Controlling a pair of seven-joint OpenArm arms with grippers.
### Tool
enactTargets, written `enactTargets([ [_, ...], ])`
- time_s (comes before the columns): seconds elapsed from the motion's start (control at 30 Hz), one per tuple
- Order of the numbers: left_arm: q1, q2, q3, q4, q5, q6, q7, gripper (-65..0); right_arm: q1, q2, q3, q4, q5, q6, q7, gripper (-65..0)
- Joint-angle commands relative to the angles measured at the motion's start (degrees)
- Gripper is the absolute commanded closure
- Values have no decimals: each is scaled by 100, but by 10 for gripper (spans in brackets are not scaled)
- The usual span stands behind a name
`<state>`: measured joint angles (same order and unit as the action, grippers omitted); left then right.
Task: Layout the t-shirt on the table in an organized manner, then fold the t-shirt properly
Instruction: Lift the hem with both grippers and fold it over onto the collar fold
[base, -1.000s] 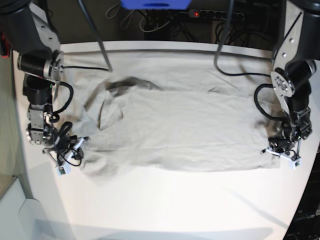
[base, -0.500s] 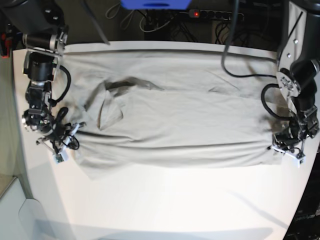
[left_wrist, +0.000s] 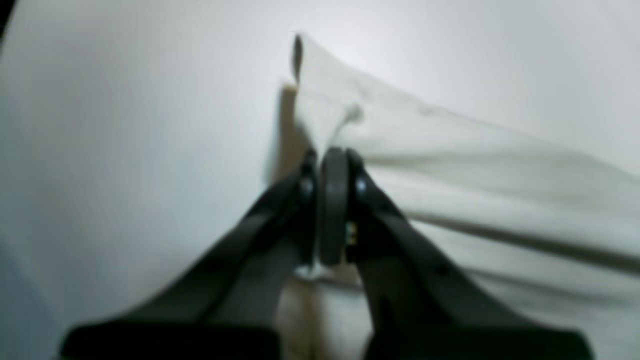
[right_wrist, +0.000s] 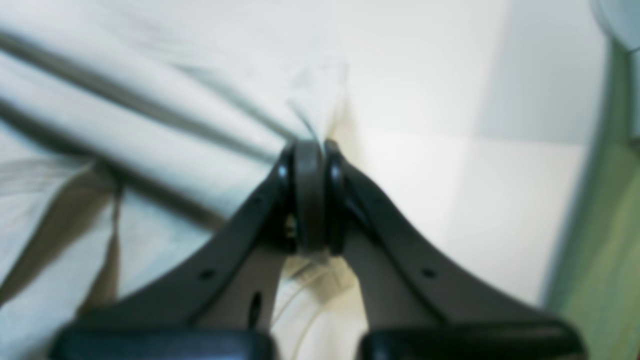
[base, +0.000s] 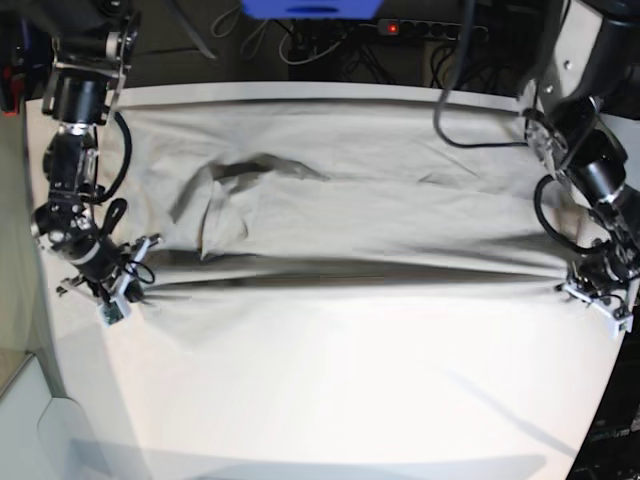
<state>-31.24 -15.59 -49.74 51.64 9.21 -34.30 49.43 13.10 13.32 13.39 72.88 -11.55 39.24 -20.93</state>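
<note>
- t-shirt (base: 350, 215) spread across the far half of the white bench (base: 350, 390), long axis running side to side in the base view; neck opening (base: 245, 170) sits toward that view's left.
- Near edge of the shirt is lifted off the bench and pulled into a straight taut line between the two hands — a dark shadow band runs under it.
- Left hand (base: 597, 297) at the base view's right: jaws closed, pinching the shirt's near corner. Left wrist view confirms it — fingertips (left_wrist: 332, 165) pressed together with fabric (left_wrist: 450, 165) bunched at them and stretching away to the right.
- Right hand (base: 112, 290) at the base view's left: jaws closed on the opposite near corner. Right wrist view shows fingertips (right_wrist: 310, 160) pinched shut on cloth (right_wrist: 150, 125), with tension folds streaming off to the upper left.
- Both wrist views are blurred; how much fabric sits between the pads can't be told.
- Far part of the shirt lies flat on the bench, a few shallow wrinkles near the collar and one small crease toward the right.
- Near half of the bench is bare white; a power strip (base: 430, 28) with a red light and cables sit beyond the far edge.
</note>
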Motion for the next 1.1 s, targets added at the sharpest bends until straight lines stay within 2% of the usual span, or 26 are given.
enactTargets([
  [0.0, -106, 17, 20, 414, -73, -90, 46, -3, 13, 8, 20, 250, 69, 76, 102, -8],
  [0.1, 140, 272, 20, 1258, -73, -240, 574, -3, -330, -35, 20, 743, 69, 76, 93, -8],
  [0.27, 535, 412, 20, 2111, -73, -451, 952, -3, -858, -97, 20, 1376, 69, 76, 93, -8],
  [0.37, 720, 412, 20, 2375, -73, -570, 1163, -3, -1174, -115, 20, 1701, 69, 76, 93, -8],
  [0.53, 913, 359, 11, 2656, -73, -570, 1435, -3, -1666, -123, 20, 2219, 69, 76, 93, -8],
  [0.77, 1045, 342, 11, 3201, -73, -570, 1927, -3, -2036, -97, 55, 2703, 69, 76, 84, -8],
  [0.9, 1045, 342, 11, 3386, -55, -570, 2165, -3, -2097, -123, 274, 2879, 69, 76, -153, -8],
  [1.07, 1327, 254, 20, 3395, -64, -570, 2226, -3, -2124, -510, 916, 3125, 43, 76, -496, -8],
])
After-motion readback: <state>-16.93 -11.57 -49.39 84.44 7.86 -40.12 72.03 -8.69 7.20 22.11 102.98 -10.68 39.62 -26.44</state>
